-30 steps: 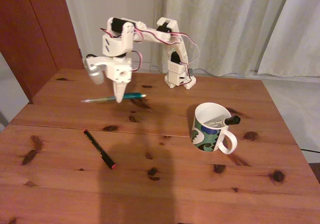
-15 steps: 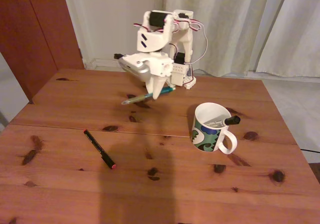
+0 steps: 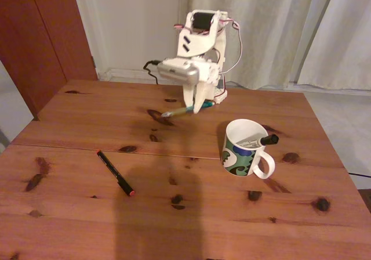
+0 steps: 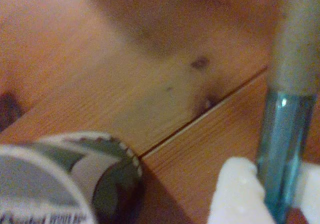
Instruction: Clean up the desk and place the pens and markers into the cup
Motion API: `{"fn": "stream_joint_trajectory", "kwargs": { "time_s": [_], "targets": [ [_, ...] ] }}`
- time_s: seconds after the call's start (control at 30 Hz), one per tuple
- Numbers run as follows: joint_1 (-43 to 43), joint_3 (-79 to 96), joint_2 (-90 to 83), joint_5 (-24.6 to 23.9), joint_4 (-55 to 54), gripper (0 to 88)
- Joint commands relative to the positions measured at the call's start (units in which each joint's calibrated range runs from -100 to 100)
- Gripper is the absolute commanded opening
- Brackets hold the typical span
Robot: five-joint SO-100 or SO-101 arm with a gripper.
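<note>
My white gripper [image 3: 196,108] hangs over the back of the desk [image 3: 69,225], shut on the teal-green pen [image 3: 177,111], which it holds clear of the wood and nearly level, left of and behind the cup [image 3: 243,151]. The white marker's black cap [image 3: 269,138] sticks out over the cup's rim. The black pen with a red tip [image 3: 115,173] lies on the desk at the front left. In the wrist view the teal pen [image 4: 281,149] stands between my white fingers [image 4: 234,191], and the cup [image 4: 65,179] fills the lower left, blurred.
A seam [image 3: 116,151] runs across the wooden desk. The arm's base [image 3: 213,91] stands at the back edge, with curtains [image 3: 278,28] behind it. A dark wooden cabinet [image 3: 40,33] rises at the back left.
The arm has swung to the right with the teal pen in its gripper, from the back left of the desk towards the cup. The black pen and the cup have not moved.
</note>
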Motion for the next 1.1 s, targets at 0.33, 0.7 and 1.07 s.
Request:
{"fn": "stream_joint_trajectory", "kwargs": {
  "time_s": [0.33,0.7,1.07],
  "targets": [
    [-7.7,9.6,-22.0,4.3,-1.4,0.8],
    [-11.8,25.3,-34.9,3.7,-22.7,0.6],
    [-14.3,44.9,-38.8,3.7,-51.1,0.6]
  ]
}}
